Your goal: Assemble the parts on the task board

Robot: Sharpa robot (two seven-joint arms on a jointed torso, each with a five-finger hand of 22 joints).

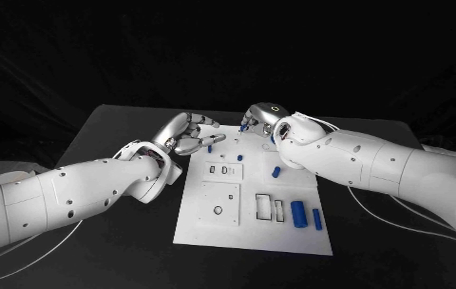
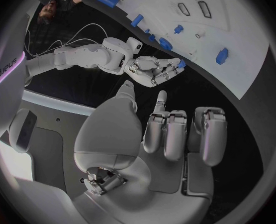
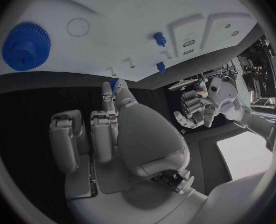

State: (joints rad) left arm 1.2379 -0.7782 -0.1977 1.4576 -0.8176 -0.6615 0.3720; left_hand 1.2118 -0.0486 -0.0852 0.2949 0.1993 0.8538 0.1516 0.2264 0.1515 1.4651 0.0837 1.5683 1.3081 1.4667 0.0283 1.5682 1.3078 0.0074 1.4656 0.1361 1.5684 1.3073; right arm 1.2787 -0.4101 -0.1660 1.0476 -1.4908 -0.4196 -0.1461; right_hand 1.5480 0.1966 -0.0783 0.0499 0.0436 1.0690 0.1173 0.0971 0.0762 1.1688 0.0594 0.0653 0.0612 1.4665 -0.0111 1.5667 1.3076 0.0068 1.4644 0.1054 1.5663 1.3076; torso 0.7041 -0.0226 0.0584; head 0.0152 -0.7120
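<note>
Task board [image 1: 211, 220]: white plate at the table's middle, blue parts [image 1: 298, 214] loose on its right side, small pegs near its far edge. Right hand [image 1: 258, 119] over the far edge, fingers curled around a small blue piece, it seems; left hand [image 1: 190, 133] beside the far left corner, released, fingers apart. Risk: a small, fingertip-held piece may slip or tilt at seating.

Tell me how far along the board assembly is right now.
Early. Small blue pegs already stand in the task board. The right hand pinches a small blue piece at the far edge; the left hand hovers open. Two blue cylinders still lie loose beside the rectangular slots.
</note>
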